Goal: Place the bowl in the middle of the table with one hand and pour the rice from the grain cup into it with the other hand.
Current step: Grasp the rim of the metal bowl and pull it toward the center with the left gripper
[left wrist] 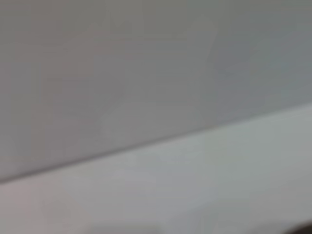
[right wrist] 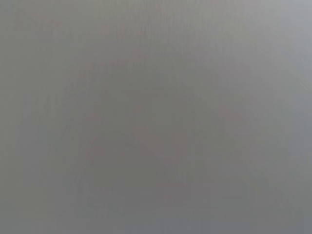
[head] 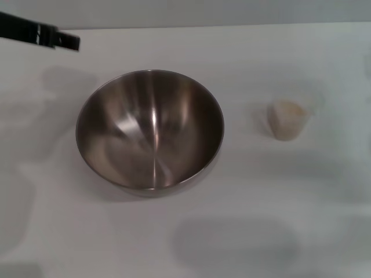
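Note:
The steel bowl (head: 149,128) stands upright and empty on the white table (head: 243,231), left of the middle in the head view. The small clear grain cup (head: 286,119) stands upright to its right, well apart from it, with pale rice (head: 287,111) inside. A black part of my left gripper (head: 68,40) reaches in at the far left corner, above and behind the bowl and not touching it. My right gripper is out of view. The left wrist view shows only bare table (left wrist: 219,185) and the wall behind it. The right wrist view shows a plain grey surface.
The table's far edge (head: 232,26) runs along the top of the head view, with a grey wall behind it. Soft shadows lie on the tabletop in front of the bowl and at the left.

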You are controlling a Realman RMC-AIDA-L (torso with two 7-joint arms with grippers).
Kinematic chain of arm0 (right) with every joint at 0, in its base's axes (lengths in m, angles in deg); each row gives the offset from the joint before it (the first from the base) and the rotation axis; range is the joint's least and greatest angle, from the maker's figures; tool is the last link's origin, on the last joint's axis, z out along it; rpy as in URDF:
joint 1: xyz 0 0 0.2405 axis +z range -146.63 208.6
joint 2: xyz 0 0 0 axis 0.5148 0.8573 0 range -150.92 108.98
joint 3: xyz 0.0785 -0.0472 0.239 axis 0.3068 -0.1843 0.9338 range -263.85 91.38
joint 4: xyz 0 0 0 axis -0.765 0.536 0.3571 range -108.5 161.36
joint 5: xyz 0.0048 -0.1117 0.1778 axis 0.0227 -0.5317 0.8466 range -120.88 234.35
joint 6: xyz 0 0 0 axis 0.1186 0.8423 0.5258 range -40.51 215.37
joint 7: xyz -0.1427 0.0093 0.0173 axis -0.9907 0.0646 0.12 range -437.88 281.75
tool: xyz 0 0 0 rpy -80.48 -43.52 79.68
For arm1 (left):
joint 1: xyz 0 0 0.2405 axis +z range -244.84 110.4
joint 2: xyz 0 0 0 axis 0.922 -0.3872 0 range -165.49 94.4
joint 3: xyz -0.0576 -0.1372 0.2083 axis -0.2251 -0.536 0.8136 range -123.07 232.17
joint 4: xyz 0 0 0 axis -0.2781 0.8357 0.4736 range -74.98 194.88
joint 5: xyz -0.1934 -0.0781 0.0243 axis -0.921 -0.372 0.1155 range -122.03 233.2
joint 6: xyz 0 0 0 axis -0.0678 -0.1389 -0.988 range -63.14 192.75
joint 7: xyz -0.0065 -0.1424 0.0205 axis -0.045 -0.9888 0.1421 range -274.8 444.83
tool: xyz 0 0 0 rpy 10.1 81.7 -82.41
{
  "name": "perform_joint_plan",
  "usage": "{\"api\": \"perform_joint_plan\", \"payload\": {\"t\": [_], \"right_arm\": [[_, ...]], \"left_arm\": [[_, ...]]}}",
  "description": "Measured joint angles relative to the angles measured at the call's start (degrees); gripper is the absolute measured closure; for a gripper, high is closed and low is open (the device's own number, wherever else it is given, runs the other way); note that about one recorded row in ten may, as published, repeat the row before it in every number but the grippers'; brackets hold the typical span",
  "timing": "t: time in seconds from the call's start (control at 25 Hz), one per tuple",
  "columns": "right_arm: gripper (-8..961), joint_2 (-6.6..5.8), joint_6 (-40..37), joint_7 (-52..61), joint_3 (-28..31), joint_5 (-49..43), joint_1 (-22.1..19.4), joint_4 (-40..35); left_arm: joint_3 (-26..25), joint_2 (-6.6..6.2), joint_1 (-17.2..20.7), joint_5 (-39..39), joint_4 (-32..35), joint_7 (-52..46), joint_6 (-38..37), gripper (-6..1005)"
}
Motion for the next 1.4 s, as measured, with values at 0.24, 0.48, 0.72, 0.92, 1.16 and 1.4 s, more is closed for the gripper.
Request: {"api": "perform_joint_plan", "payload": {"t": [0.24, 0.48, 0.72, 0.92, 1.16, 1.4], "right_arm": [[365, 0.0, 0.0, 0.0, 0.0, 0.0, 0.0, 0.0], [364, 0.01, 0.0, 0.0, 0.0, 0.0, 0.0, 0.0], [365, 0.02, -0.1, 0.0, 0.0, 0.0, -0.2, 0.0], [364, 0.02, -0.1, 0.0, 0.0, 0.0, -0.3, 0.0], [364, 0.02, -0.7, 0.0, 0.0, 0.0, -0.4, 0.2], [364, 0.06, -0.8, 0.0, 0.0, 0.0, -0.5, 0.3]], "left_arm": [[0.2, 0.1, -2.8, -0.8, 5.0, 0.9, 5.3, 134], [0.1, 0.09, -6.1, -2.1, 13.9, 2.8, 6.6, 135], [0.7, 0.13, -7.5, -1.8, 19.3, 4.1, 4.5, 135], [0.7, 0.13, -8.3, -1.7, 23.0, 5.0, 2.4, 135], [1.2, 0.18, -9.2, -0.3, 26.1, 5.5, 0.2, 136], [1.5, 0.14, -9.9, 0.3, 28.5, 6.4, -1.2, 136]]}}
